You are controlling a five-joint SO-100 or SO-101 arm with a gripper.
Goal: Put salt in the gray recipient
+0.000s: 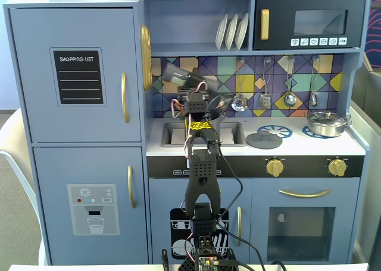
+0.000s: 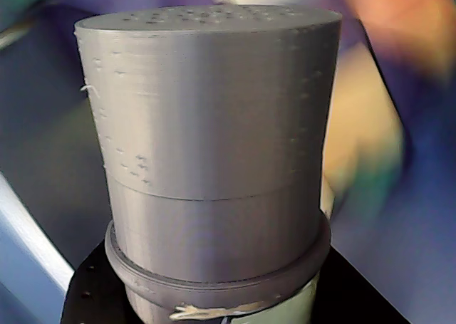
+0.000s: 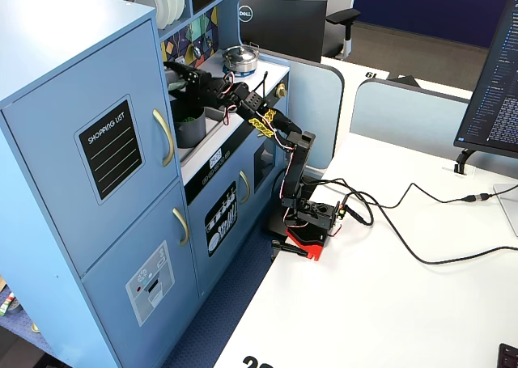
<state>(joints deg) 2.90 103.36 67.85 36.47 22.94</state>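
- Gray ribbed plastic filled the wrist view: the tall slim gray cylindrical salt shaker, its perforated flat cap pointing away from the camera, body running straight out from the tool.
- Tool was closed on the salt shaker; the grip showed as black jaw parts at the shaker's lower collar in the wrist view. Finger tips themselves were hidden behind the shaker.
- In a fixed view the shaker was blurred and held above the sink end of the toy kitchen counter, its long axis tilted, cap end down and to the right in that view.
- The matte gray cylindrical pot sat in the sink area, below the raised tool, partly hidden by the cabinet edge. In the frontal fixed view the arm covered it.
- Key relation, judged: pot lay beneath the shaker's cap; the cap already pointed downward. The wrist was already turned to bring the cap end over the pot mouth.
- Flat round gray lid lay on the counter right of the sink; shiny silver pan further right. Both well apart from the tool.
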